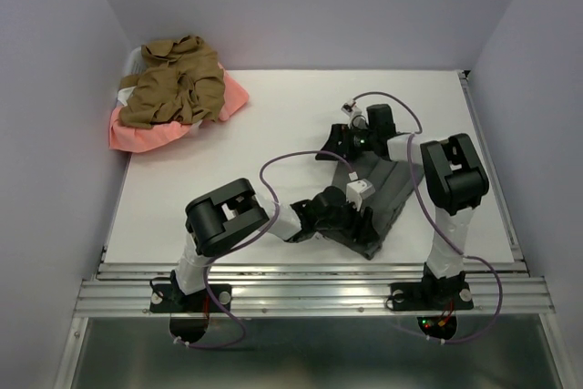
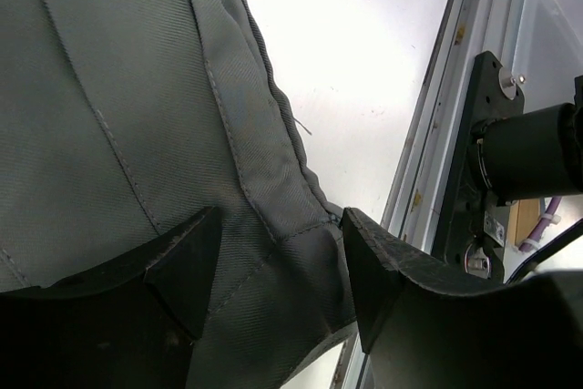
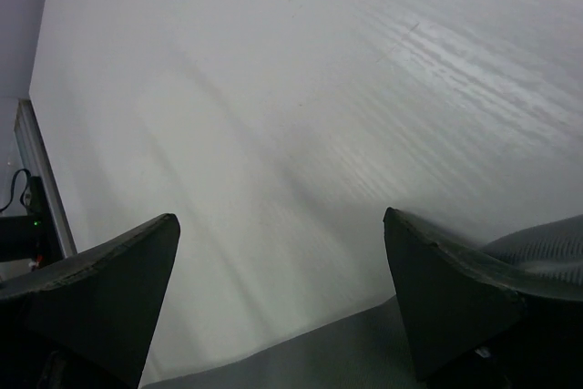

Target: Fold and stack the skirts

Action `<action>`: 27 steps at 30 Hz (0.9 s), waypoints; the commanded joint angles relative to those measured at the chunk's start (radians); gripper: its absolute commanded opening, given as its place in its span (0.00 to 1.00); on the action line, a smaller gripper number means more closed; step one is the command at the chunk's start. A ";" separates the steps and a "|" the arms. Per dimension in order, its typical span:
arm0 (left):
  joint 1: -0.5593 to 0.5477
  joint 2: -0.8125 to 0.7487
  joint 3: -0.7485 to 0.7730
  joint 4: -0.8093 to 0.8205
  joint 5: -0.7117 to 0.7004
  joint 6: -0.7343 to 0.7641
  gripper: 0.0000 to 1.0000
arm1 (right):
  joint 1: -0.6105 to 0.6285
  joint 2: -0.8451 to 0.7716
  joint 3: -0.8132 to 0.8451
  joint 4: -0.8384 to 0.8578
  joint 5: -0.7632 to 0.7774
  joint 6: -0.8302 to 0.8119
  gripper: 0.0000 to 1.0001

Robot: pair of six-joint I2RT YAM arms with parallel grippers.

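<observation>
Table: white, bare across centre and far right; walls close on three sides, rail along near edge.
Basket: far-left corner, almost buried; tan-brown skirt heaped over salmon-pink skirt, pink spilling onto tabletop.
Grey skirt: flat, right of centre, long axis near-to-far, tapering toward near edge.
Left gripper: astride seamed fold at near-right corner; pinched or loose, cannot tell.
Right gripper: spread wide, at skirt's far-left edge, nothing held.
</observation>
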 commanded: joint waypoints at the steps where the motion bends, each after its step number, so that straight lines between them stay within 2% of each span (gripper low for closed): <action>1: 0.001 0.043 -0.039 -0.074 0.002 -0.002 0.67 | -0.051 0.051 0.031 0.002 0.039 -0.074 1.00; 7: 0.010 0.046 -0.039 -0.070 0.007 -0.007 0.67 | -0.125 0.055 0.049 0.016 0.010 -0.055 1.00; 10: 0.010 0.042 -0.034 -0.068 0.005 -0.005 0.67 | -0.125 0.005 0.092 0.014 -0.004 -0.038 1.00; 17: 0.012 0.000 -0.034 -0.070 -0.009 -0.008 0.67 | -0.125 -0.119 0.184 -0.059 0.163 0.015 1.00; 19: 0.012 -0.036 -0.022 -0.082 -0.006 -0.005 0.68 | -0.125 -0.162 0.169 -0.071 0.205 0.055 1.00; 23: 0.012 -0.142 -0.002 -0.116 -0.030 0.036 0.69 | -0.125 -0.230 0.095 -0.058 0.194 0.093 1.00; 27: 0.012 -0.240 0.030 -0.218 -0.073 0.090 0.70 | -0.113 -0.270 0.046 -0.059 0.194 0.121 1.00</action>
